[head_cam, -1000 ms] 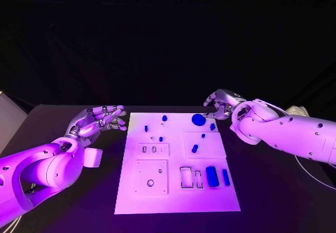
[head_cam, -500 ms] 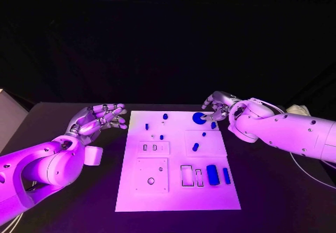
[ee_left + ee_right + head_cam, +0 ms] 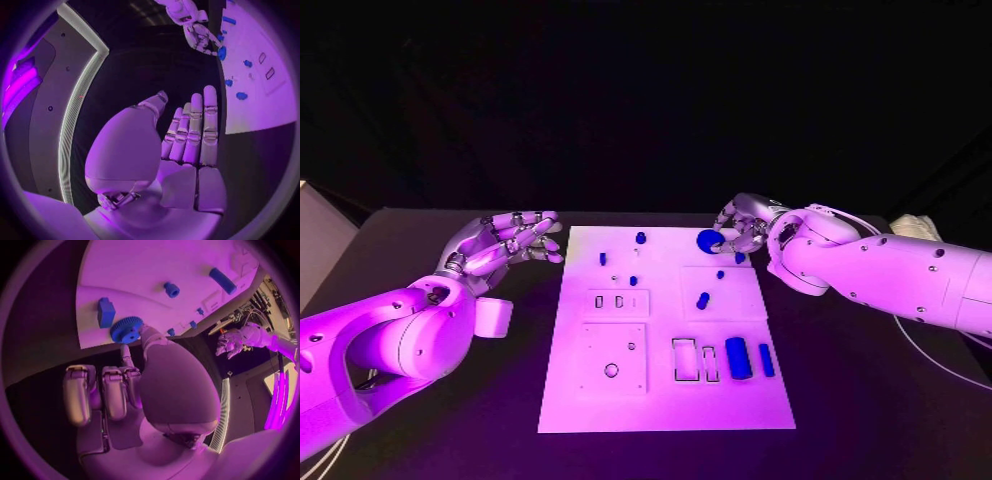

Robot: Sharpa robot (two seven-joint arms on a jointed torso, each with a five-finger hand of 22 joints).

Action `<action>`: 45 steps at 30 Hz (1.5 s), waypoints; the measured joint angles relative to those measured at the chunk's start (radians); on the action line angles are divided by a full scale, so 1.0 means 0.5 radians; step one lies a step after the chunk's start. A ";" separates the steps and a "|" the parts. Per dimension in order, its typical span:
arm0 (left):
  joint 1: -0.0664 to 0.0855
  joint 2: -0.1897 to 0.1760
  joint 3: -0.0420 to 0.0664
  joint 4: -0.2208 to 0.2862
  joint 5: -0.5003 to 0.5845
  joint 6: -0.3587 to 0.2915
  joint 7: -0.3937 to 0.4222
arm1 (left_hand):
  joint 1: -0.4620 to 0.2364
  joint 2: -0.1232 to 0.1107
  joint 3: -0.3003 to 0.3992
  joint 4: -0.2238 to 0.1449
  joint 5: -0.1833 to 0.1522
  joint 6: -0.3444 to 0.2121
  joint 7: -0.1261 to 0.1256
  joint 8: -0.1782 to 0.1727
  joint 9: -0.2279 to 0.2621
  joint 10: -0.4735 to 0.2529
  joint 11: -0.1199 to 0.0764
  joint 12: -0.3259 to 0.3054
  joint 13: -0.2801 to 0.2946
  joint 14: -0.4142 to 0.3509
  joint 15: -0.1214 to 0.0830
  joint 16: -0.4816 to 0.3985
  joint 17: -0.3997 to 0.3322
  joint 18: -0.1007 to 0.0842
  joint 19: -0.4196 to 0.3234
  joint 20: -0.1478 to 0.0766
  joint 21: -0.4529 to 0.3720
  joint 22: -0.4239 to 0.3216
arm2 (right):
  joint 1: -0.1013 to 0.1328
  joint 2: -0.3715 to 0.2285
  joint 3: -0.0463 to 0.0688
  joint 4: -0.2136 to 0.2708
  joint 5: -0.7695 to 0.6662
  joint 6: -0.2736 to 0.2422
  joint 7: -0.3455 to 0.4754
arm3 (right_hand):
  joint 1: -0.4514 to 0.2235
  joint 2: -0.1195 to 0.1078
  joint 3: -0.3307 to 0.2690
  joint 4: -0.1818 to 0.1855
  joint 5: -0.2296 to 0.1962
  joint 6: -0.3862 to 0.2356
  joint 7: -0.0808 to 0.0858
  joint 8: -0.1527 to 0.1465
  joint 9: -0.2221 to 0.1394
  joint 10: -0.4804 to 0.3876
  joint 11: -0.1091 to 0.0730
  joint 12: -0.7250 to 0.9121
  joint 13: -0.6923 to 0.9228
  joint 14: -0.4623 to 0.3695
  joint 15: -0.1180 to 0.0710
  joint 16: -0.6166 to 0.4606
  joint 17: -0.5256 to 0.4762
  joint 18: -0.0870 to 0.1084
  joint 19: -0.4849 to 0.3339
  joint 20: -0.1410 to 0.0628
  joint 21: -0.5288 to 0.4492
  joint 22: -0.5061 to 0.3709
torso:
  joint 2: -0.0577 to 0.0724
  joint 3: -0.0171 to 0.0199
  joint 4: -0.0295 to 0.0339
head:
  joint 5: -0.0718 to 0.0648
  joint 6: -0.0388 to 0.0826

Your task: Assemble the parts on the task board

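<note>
Black table [image 3: 877, 400], pale side object [image 3: 318, 235].

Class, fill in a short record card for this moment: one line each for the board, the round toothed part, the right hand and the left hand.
Board: white task board on the black table.
Gear: blue gear at the board's far right corner.
Right hand: right hand with its fingers touching the gear; a firm grip cannot be told.
Left hand: left hand empty, fingers apart, beside the board.
</note>
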 measured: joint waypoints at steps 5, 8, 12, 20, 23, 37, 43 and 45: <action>0.000 0.000 0.000 0.000 0.000 0.001 -0.001 | 0.000 0.000 0.000 0.000 0.000 0.000 0.000 0.000 -0.002 0.000 0.000 0.000 0.000 0.000 0.000 0.000 0.000 0.000 0.000 0.000 0.000 0.000 | -0.002 0.010 0.001 -0.004 0.001 0.013 -0.003 | 0.006 0.006 0.000 0.000 0.000 0.009 -0.009 0.010 0.002 0.000 0.000 0.008 0.000 0.000 0.000 0.000 0.000 0.000 0.000 0.000 0.000 0.000 | 0.000 0.0013 0.000 | 0.003 0.003; 0.000 0.001 0.000 -0.001 0.000 0.001 -0.001 | 0.000 0.000 0.000 0.000 0.000 0.000 0.000 0.000 -0.002 0.000 0.000 0.000 0.000 0.000 0.000 0.000 0.000 0.000 0.000 0.000 0.000 0.000 | -0.002 0.021 0.002 -0.013 0.002 0.016 -0.004 | 0.012 0.012 0.000 0.000 0.000 0.025 -0.009 0.010 0.006 0.000 0.000 0.008 0.000 0.000 0.000 0.000 0.000 0.000 0.000 0.000 0.009 0.000 | -0.001 0.0015 0.000 | 0.003 0.003; 0.000 0.003 0.000 -0.002 0.000 0.002 -0.001 | 0.000 0.000 0.000 0.000 0.000 0.000 0.000 0.000 -0.002 0.000 0.000 0.000 0.000 0.000 0.000 0.000 0.002 0.000 -0.007 0.007 0.014 0.006 | -0.003 0.036 0.003 -0.033 0.003 0.017 -0.005 | 0.019 0.018 0.000 0.000 0.000 0.027 -0.011 0.017 0.010 0.000 0.000 0.008 0.000 0.000 0.000 0.000 0.000 0.000 0.000 0.000 0.010 0.000 | -0.001 0.0021 0.002 | 0.002 0.003; 0.000 0.005 0.000 -0.005 0.000 0.003 -0.002 | 0.000 0.000 0.000 0.000 0.000 0.000 0.000 0.000 -0.001 0.000 0.000 0.000 0.000 0.000 0.000 0.000 0.002 0.000 -0.007 0.007 0.014 0.006 | -0.004 0.062 0.004 -0.066 0.004 0.011 -0.006 | 0.011 0.027 0.000 0.000 0.000 0.030 -0.014 0.025 0.010 0.000 0.000 0.008 0.000 0.000 0.000 0.000 0.000 0.000 0.000 0.000 0.009 -0.001 | 0.001 0.0025 0.002 | 0.002 0.000; 0.000 0.006 0.000 -0.007 0.000 0.003 -0.002 | 0.000 0.000 0.000 0.000 0.000 0.000 0.000 0.000 -0.001 0.000 0.000 0.000 0.000 0.000 0.000 0.000 0.002 0.000 -0.007 0.007 0.014 0.006 | -0.005 0.071 0.004 -0.074 0.004 0.009 -0.008 | 0.021 0.037 0.000 0.000 0.000 0.030 -0.014 0.025 0.009 0.000 0.000 0.008 0.000 0.000 0.000 0.000 -0.001 0.000 0.000 0.000 0.009 -0.001 | 0.001 0.0027 0.002 | 0.003 -0.002; 0.000 0.008 0.000 -0.009 0.000 0.007 -0.006 | 0.000 0.000 0.000 0.000 0.000 0.000 0.000 0.000 -0.001 0.000 0.000 0.000 0.000 0.000 0.000 0.000 0.002 0.000 -0.007 0.007 0.014 0.009 | -0.008 0.106 0.002 -0.112 -0.004 0.043 -0.020 | 0.021 0.037 0.001 -0.001 0.000 0.023 -0.008 0.021 0.001 0.000 0.000 0.002 -0.001 0.000 0.000 0.000 -0.001 0.000 0.000 0.000 0.008 -0.001 | 0.000 0.0035 -0.001 | 0.002 -0.009; 0.000 0.007 0.000 -0.009 0.000 0.008 -0.009 | 0.000 0.000 0.000 0.000 0.000 0.000 0.000 0.000 -0.001 0.000 0.000 0.000 0.000 0.000 0.000 0.000 0.002 0.000 -0.007 0.007 0.014 0.009 | -0.005 0.105 0.003 -0.111 -0.017 0.067 -0.023 | 0.021 0.037 0.012 -0.012 0.009 0.022 -0.008 0.019 0.000 0.000 0.000 -0.002 -0.001 0.000 0.000 0.000 -0.001 0.000 0.000 0.000 0.008 0.001 | 0.000 0.0035 -0.002 | 0.002 -0.009; 0.000 0.007 0.000 -0.009 0.000 0.009 -0.009 | 0.000 0.000 0.000 0.000 0.000 0.000 0.000 0.000 -0.001 0.000 0.000 0.000 0.000 0.000 0.000 0.000 0.002 0.000 -0.007 0.007 0.014 0.009 | -0.004 0.104 0.004 -0.108 -0.022 0.074 -0.024 | 0.022 0.036 0.018 -0.018 0.030 0.022 -0.008 0.019 0.000 0.000 0.000 -0.002 -0.001 0.000 0.000 0.000 -0.001 0.000 0.000 0.000 0.008 0.001 | -0.001 0.0035 -0.002 | 0.002 -0.010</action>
